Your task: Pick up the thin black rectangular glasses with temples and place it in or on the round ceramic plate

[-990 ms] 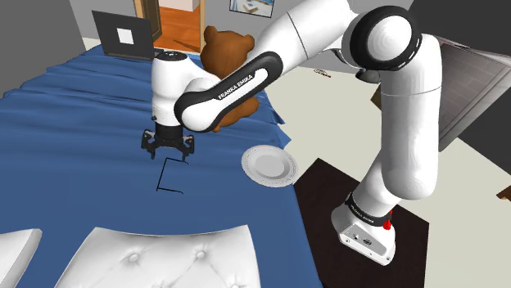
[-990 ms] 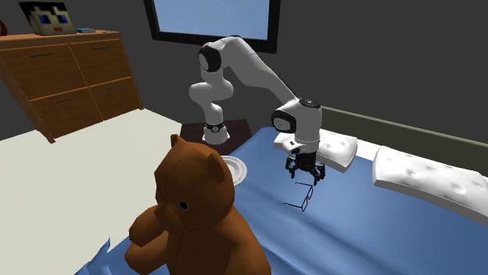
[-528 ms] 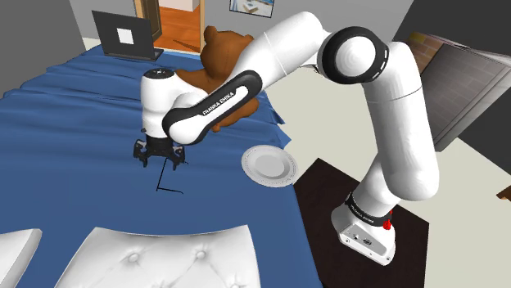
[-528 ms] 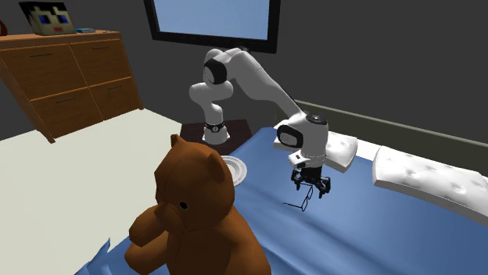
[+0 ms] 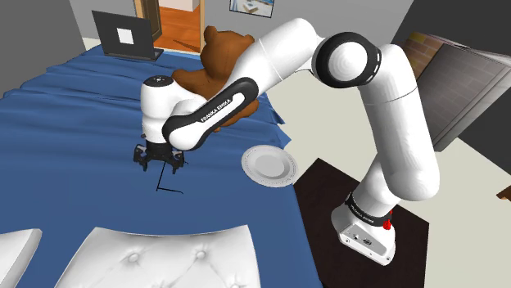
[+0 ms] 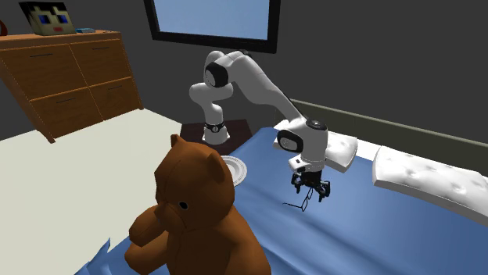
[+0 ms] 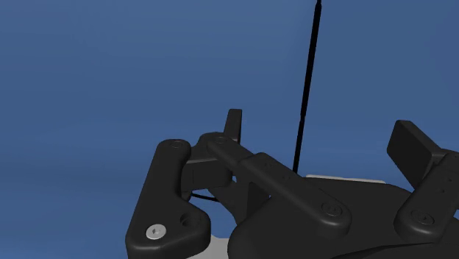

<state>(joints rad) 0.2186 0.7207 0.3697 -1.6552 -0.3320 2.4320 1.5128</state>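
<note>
So the all-black gripper [image 5: 158, 157] hangs low over the thin black rectangular glasses [image 5: 169, 177] lying on the blue bed sheet [image 5: 74, 131]. Its fingers are spread apart, with the front frame running between them, touching neither. The round white plate [image 5: 269, 165] sits at the bed's edge, apart from the glasses.

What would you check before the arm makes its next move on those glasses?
1. Gripper open: ok, the fingers stand apart.
2. Glasses lined up: ok, the front frame runs between the fingers, untouched.
3. Gripper low enough to close on the front frame: cannot tell.
4. Plate free: ok, nothing lies on it, at the bed's edge.
5. Bear off the way to the plate: probably ok, it sits farther up the bed.
</note>
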